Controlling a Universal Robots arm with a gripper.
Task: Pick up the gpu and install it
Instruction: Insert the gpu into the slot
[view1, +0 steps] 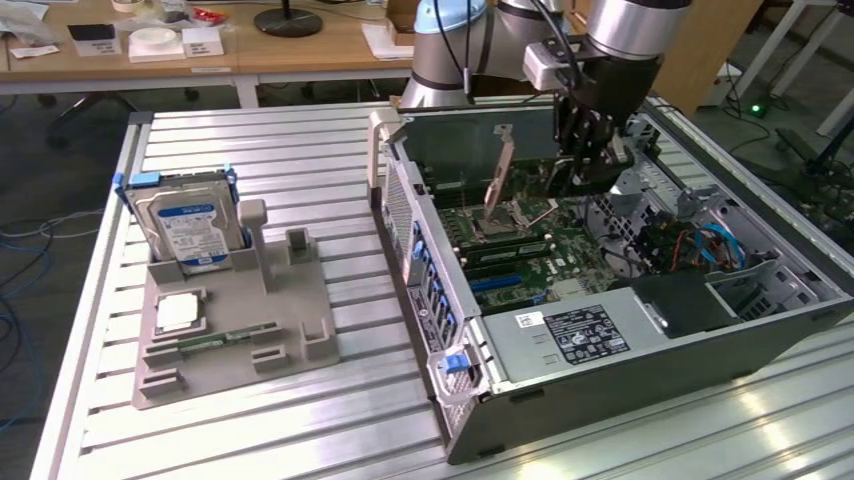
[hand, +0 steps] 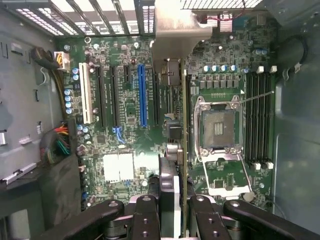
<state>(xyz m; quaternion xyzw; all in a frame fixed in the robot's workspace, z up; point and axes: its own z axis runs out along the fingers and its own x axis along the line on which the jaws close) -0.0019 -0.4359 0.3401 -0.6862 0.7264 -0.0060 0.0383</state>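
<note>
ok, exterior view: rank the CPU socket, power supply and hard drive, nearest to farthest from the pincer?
The pincer grips the gpu inside the case.
1. CPU socket: just beside the pincer, toward the exterior view's left.
2. Power supply: labelled box at the case's near end.
3. Hard drive: outside the case, upright on the grey holder, far on the exterior view's left.

Held on edge in gripper, gpu inside case — between expansion slots and CPU socket, hard drive outside, exterior view's left.
</note>
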